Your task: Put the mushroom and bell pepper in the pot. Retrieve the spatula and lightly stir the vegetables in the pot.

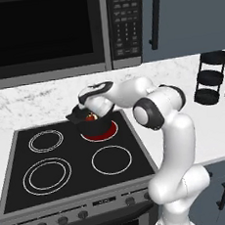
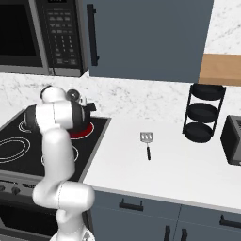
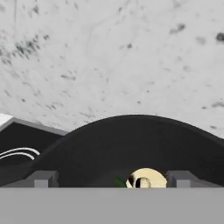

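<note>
— On the stove (image 1: 21,158), what stands where?
— At the glowing red back burner (image 1: 111,130) stands the pot (image 1: 97,126); red pepper (image 1: 90,118) shows inside; the gripper (image 1: 80,115) hangs over its rim.
— Gripper clenched or released?
— Fingers apart, holding nothing; a tan mushroom (image 3: 145,179) sits between them, in the pot.
— The spatula (image 2: 147,143)?
— Flat on the counter (image 2: 188,164), well apart.

Arm (image 1: 159,114) rising from lower right, bending at elbow, reaching left over stove (image 1: 70,163). Gripper (image 1: 80,114) hanging at pot (image 1: 97,127) rim; jaws open, holding nothing. Pot sitting on glowing red burner (image 1: 110,130), rear right. Pepper (image 1: 90,118) showing red inside pot, just beside gripper. Three other burner rings lying unlit. Microwave (image 1: 42,33) hanging above stove. Black tiered rack (image 1: 210,77) standing on counter (image 1: 205,129), well right of stove.
</note>
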Motion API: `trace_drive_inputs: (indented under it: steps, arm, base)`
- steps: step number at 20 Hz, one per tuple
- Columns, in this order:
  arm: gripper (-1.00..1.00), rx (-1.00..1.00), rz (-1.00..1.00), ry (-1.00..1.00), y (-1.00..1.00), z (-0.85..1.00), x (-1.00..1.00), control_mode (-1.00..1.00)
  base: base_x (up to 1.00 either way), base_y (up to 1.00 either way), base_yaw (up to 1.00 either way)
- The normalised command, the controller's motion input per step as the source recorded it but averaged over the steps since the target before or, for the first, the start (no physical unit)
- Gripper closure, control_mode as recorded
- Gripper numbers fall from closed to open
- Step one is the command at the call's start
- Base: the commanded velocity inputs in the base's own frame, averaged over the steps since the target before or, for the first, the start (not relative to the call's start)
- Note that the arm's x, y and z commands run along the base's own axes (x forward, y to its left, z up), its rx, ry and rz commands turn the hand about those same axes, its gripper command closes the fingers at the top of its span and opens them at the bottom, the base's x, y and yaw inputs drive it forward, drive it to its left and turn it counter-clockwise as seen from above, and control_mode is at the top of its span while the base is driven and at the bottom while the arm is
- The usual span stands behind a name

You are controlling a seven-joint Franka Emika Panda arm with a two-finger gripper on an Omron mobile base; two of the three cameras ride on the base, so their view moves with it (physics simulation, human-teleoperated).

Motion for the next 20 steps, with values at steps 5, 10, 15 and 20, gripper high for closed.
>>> trace_drive_inputs:
  steps: [5,10,15,20]
  arm:
    - [-1.0,0.05,-0.08,-0.01,-0.67,0.74,-0.85,-1.0]
    - [-1.0,0.06,-0.17,0.12,-0.98,0.32,-0.75,-1.0]
    - [-1.0,0.07,-0.17,0.17,-1.0,0.11,-0.78,-1.0]
    - [-1.0,0.07,-0.12,0.03,-1.0,0.14,-0.94,-1.0]
  base:
    - [0.0,0.0,0.0]
    - [0.0,0.0,0.0]
    - [0.0,0.0,0.0]
    - [0.0,0.0,0.0]
